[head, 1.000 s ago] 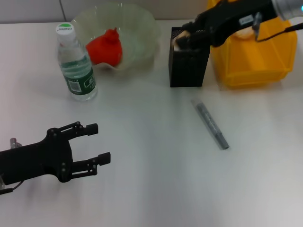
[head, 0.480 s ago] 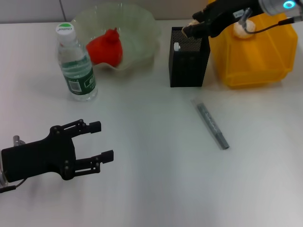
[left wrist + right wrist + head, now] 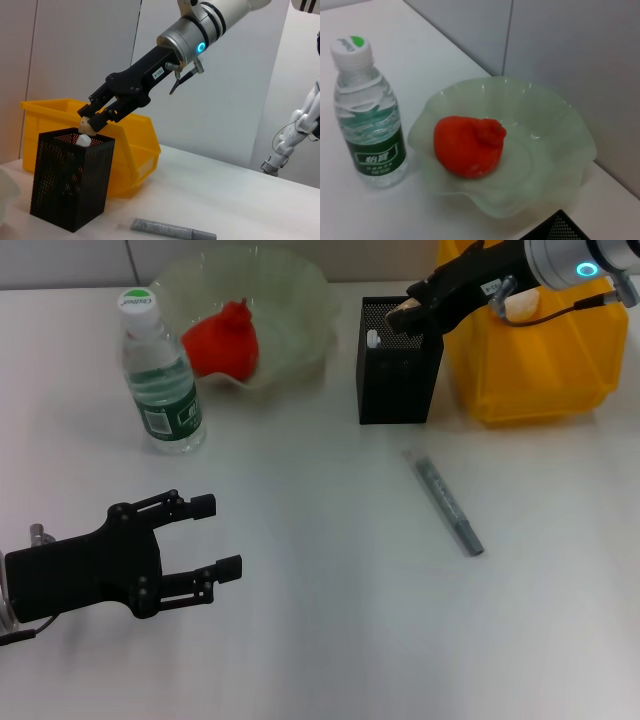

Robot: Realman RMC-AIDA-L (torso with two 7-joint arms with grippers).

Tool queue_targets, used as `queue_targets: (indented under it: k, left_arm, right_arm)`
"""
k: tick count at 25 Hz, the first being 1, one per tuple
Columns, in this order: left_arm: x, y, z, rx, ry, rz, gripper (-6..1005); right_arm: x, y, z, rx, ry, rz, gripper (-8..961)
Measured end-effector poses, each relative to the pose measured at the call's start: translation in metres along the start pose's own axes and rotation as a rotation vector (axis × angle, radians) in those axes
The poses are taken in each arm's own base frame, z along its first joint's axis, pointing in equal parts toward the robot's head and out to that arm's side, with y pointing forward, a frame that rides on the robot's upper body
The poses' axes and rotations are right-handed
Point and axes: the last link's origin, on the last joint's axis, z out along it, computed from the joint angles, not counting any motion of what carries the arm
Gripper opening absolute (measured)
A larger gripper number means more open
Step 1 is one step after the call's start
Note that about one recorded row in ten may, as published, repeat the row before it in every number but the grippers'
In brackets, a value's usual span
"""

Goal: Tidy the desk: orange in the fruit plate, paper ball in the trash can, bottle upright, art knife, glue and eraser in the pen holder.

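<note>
My right gripper [image 3: 405, 312] hangs just above the back rim of the black mesh pen holder [image 3: 398, 380], shut on the small beige eraser [image 3: 402, 310]. The left wrist view shows the eraser [image 3: 86, 126] pinched at the fingertips over the holder [image 3: 70, 185]. A white-topped item [image 3: 373, 338] stands inside the holder. The grey art knife [image 3: 445, 505] lies on the table in front of the holder. The orange [image 3: 222, 340] sits in the fruit plate [image 3: 290, 300]. The bottle [image 3: 160, 375] stands upright. The paper ball [image 3: 520, 302] lies in the yellow trash can [image 3: 540, 370]. My left gripper [image 3: 222, 537] is open and empty at the near left.
The trash can stands close to the right of the pen holder. The fruit plate [image 3: 560, 150] and the bottle [image 3: 367, 110] stand at the back left. White tabletop [image 3: 320, 620] stretches between my left gripper and the art knife [image 3: 170, 231].
My right gripper has come down from higher over the pen holder's opening and moved back and to the right, uncovering the white-topped item inside. My left gripper has shifted slightly right.
</note>
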Motion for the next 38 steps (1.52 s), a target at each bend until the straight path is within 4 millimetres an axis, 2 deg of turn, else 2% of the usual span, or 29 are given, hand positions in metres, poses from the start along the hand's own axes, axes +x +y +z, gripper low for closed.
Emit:
queue_targets:
  k: [7, 13, 17, 22, 28, 32, 38]
  left_arm:
    - [0.001, 0.0, 0.0, -0.002, 0.001, 0.001, 815]
    - [0.001, 0.0, 0.0, -0.003, 0.001, -0.002, 815]
    - [0.001, 0.0, -0.001, 0.0, 0.002, -0.005, 815]
    - [0.002, -0.002, -0.003, 0.015, 0.017, -0.008, 815]
    - [0.004, -0.002, -0.002, 0.008, 0.024, -0.005, 815]
    - [0.004, -0.001, -0.001, 0.006, 0.026, 0.0, 815]
    - [0.004, -0.001, 0.001, 0.0, 0.021, 0.001, 815]
  right_arm:
    - [0.002, -0.003, 0.002, 0.026, -0.005, 0.009, 476]
    - [0.0, -0.004, -0.001, 0.031, -0.036, 0.024, 694]
    - [-0.005, -0.004, -0.009, 0.015, -0.135, 0.069, 725]
    - [-0.006, 0.002, -0.031, -0.04, -0.323, 0.102, 733]
    - [0.005, 0.028, -0.056, -0.262, -0.427, 0.061, 733]
    - [0.019, 0.042, -0.066, -0.389, -0.364, 0.028, 733]
    - [0.044, 0.046, -0.056, -0.419, -0.104, 0.045, 734]
